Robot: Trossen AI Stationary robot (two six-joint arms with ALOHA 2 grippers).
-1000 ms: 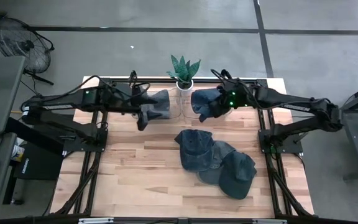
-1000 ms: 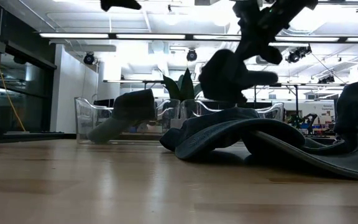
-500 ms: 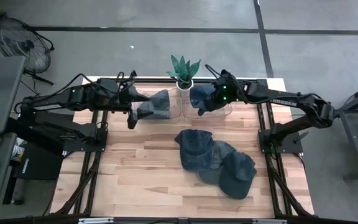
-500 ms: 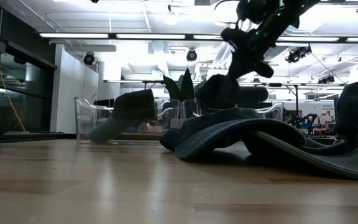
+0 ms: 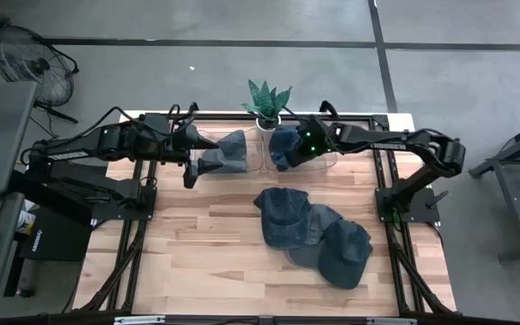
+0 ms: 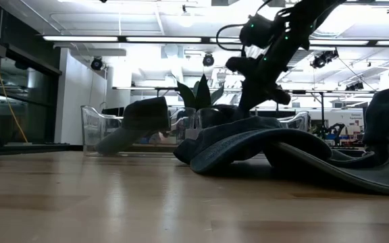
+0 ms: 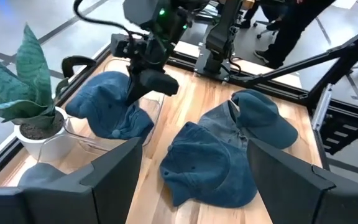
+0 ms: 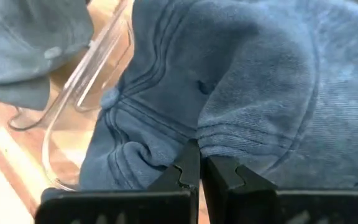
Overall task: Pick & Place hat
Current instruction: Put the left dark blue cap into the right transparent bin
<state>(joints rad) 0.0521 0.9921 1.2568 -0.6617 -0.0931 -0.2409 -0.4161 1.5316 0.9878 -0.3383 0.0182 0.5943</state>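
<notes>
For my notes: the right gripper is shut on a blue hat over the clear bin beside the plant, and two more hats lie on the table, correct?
Nearly: the high view shows three hats in that pile, not two.

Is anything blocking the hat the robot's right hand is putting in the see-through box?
Nothing visible blocks it. The right gripper, fingers pinched shut on the blue denim hat, already has it down in the clear plastic bin beside the potted plant. That bin shows no other hat.

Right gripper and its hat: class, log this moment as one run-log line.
right gripper: shut on hat | place: over clear bin beside plant | left gripper: open, near left bin hat | pile: untouched
</notes>
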